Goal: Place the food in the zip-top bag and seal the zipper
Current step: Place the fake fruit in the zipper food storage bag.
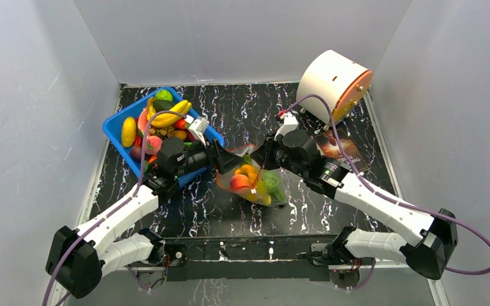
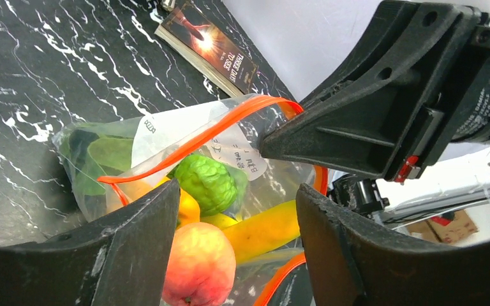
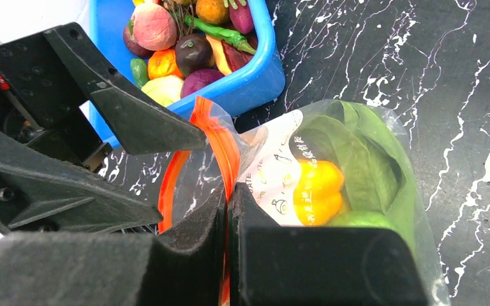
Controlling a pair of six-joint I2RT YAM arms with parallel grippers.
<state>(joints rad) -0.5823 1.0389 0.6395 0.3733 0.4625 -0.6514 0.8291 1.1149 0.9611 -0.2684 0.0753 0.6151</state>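
The clear zip-top bag (image 1: 261, 188) lies mid-table with its mouth held apart. My right gripper (image 3: 230, 191) is shut on the orange zipper (image 3: 214, 134) at the mouth's edge. My left gripper (image 2: 237, 187) stands open at the mouth, short of a pink peach (image 2: 198, 264) in the bag, with a gap at the right finger. Inside the bag lie a green lumpy piece (image 2: 207, 182), a banana (image 2: 261, 229), lettuce (image 3: 363, 153) and a yellow pepper (image 3: 319, 191). More food, with bananas (image 1: 169, 115) on top, fills the blue basket (image 1: 116, 131).
A white round container (image 1: 333, 83) with an orange face stands at the back right. A thin dark book (image 1: 338, 148) lies flat beside the right arm. Grey walls close in the black marbled table on three sides.
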